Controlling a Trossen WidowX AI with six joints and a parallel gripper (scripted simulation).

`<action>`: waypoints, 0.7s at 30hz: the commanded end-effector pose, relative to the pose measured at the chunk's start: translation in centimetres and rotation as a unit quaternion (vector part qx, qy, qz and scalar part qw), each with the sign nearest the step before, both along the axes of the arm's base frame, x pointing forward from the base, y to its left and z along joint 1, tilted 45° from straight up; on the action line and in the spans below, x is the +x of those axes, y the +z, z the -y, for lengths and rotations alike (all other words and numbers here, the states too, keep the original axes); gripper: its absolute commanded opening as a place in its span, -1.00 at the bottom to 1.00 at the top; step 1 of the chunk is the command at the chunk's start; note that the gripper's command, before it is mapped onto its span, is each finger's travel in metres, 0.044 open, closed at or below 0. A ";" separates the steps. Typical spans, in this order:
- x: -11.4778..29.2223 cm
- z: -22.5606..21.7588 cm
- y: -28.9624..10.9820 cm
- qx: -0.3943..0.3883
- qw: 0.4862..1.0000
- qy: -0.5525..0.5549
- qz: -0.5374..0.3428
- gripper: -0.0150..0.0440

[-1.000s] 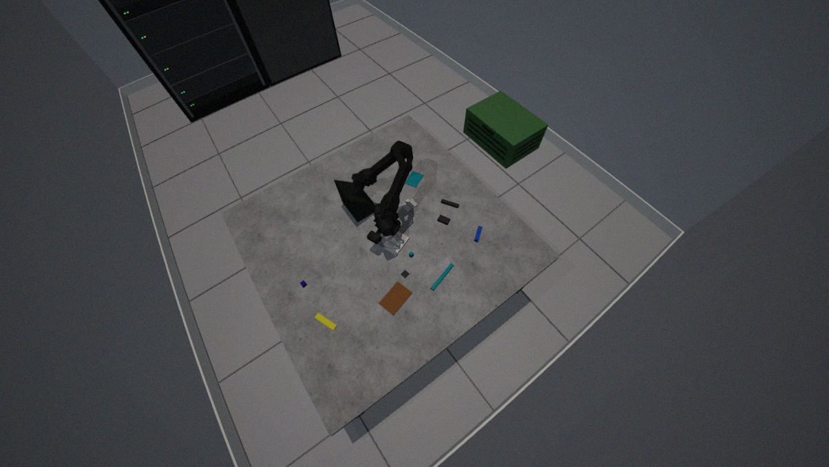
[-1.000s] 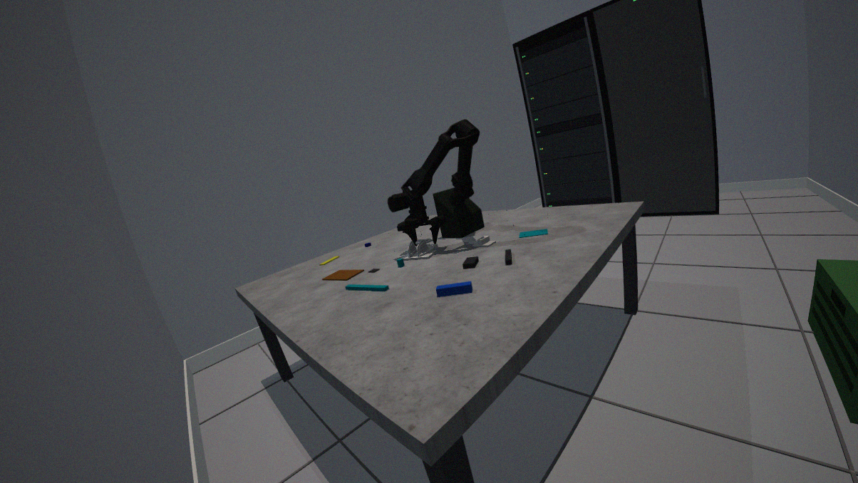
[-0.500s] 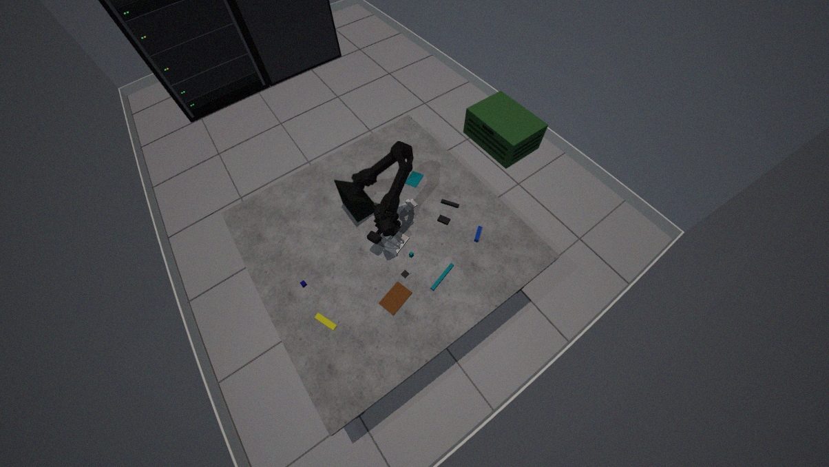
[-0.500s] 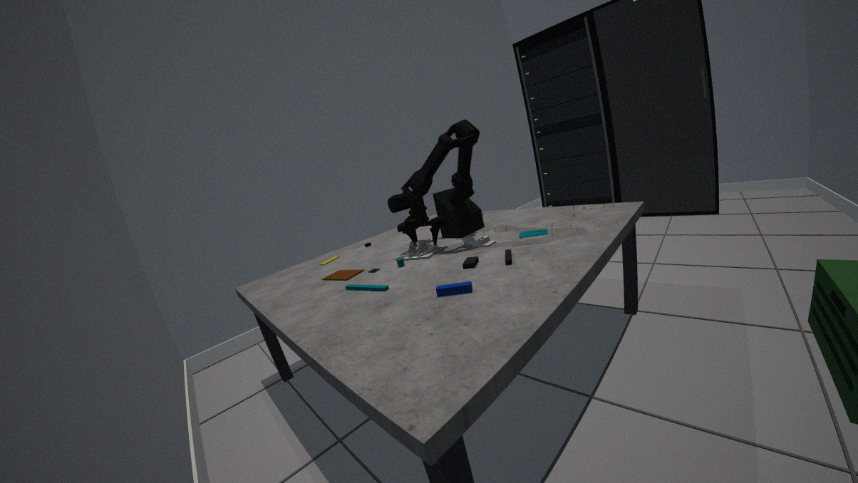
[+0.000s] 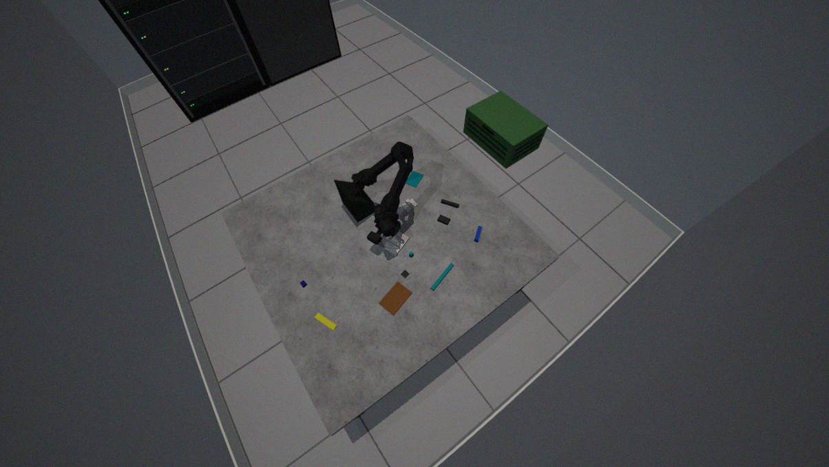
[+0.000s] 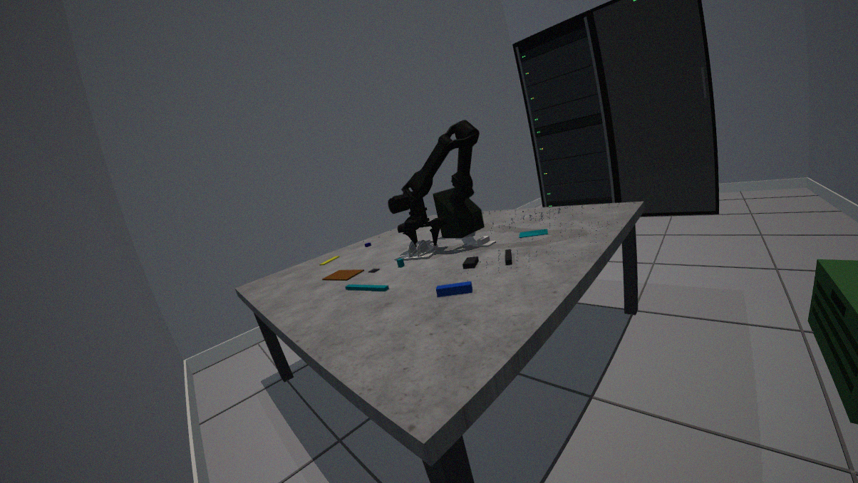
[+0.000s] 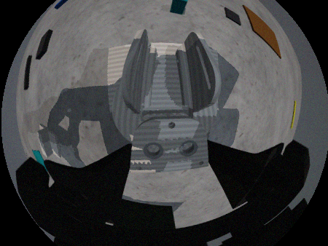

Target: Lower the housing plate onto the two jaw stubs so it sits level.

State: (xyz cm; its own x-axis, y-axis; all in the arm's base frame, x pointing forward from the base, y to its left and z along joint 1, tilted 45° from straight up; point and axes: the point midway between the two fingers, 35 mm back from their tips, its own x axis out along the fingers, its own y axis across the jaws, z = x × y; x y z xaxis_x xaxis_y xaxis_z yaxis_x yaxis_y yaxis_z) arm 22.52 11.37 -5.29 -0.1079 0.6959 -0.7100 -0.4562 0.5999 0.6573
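Observation:
My gripper [image 6: 425, 243] [image 7: 168, 145] is shut on the grey housing plate [image 7: 169, 135], one black finger on each side edge. The plate lies over the rear ends of the two jaws and looks about level in the wrist view; its two round holes show grey inside. The left jaw [image 7: 135, 76] and right jaw [image 7: 204, 78] reach forward from under the plate, apart, with a channel between them. They stand over the pale base [image 7: 116, 65] [image 6: 414, 257]. The stubs are hidden under the plate, so I cannot tell whether it is fully seated.
A teal cylinder [image 5: 411, 253] [image 6: 400, 262] [image 7: 178, 6] stands just beyond the base. A small dark square [image 5: 405, 273] and an orange slab [image 5: 395, 298] lie farther out. A pale fixture [image 5: 410, 202] [image 6: 480, 241] stands by the arm. A black block [image 5: 443, 220] and blue bar [image 5: 478, 233] lie to one side.

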 end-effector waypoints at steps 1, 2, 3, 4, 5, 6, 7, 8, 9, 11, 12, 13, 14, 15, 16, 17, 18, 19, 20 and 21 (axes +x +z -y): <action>-0.1 -0.2 -0.1 0.001 1.000 -0.001 -0.002 0.70; -0.1 -0.2 -0.1 0.001 1.000 -0.001 -0.002 0.70; -0.1 -0.2 -0.1 0.001 1.000 -0.001 -0.002 0.70; -0.1 -0.2 -0.1 0.001 1.000 -0.001 -0.002 0.70; -0.1 -0.2 -0.1 0.001 1.000 -0.001 -0.002 0.70; -0.1 -0.2 -0.1 0.001 1.000 -0.001 -0.002 0.70; -0.1 -0.2 -0.1 0.001 1.000 -0.001 -0.002 0.70; -0.1 -0.2 -0.1 0.001 1.000 -0.001 -0.002 0.70; -0.1 -0.2 -0.1 0.001 1.000 -0.001 -0.002 0.70; -0.1 -0.3 -0.2 0.001 1.000 -0.001 -0.002 0.70; -0.1 -0.3 -0.3 0.001 1.000 -0.001 -0.002 0.70; -0.1 -0.3 -0.3 0.001 1.000 -0.001 -0.002 0.70; -0.1 -0.3 -0.3 0.001 1.000 -0.001 -0.002 0.70; -0.1 -0.3 -0.3 0.001 1.000 -0.001 -0.002 0.70; -0.1 -0.3 -0.3 0.001 1.000 -0.001 -0.002 0.70; -0.1 -0.3 -0.3 0.001 1.000 -0.001 -0.002 0.70; -0.1 -0.3 -0.3 0.001 1.000 -0.001 -0.002 0.70; -0.1 -0.3 -0.3 0.001 1.000 -0.001 -0.002 0.70; -0.1 -0.4 -0.3 0.001 1.000 -0.001 -0.002 0.70; -0.1 -0.4 -0.3 0.001 1.000 -0.001 -0.002 0.70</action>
State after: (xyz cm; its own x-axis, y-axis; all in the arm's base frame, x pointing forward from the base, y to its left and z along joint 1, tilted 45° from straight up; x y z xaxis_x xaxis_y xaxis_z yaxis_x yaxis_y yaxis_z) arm 22.46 11.70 -5.52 -0.1088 0.6985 -0.7073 -0.4561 0.5971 0.6599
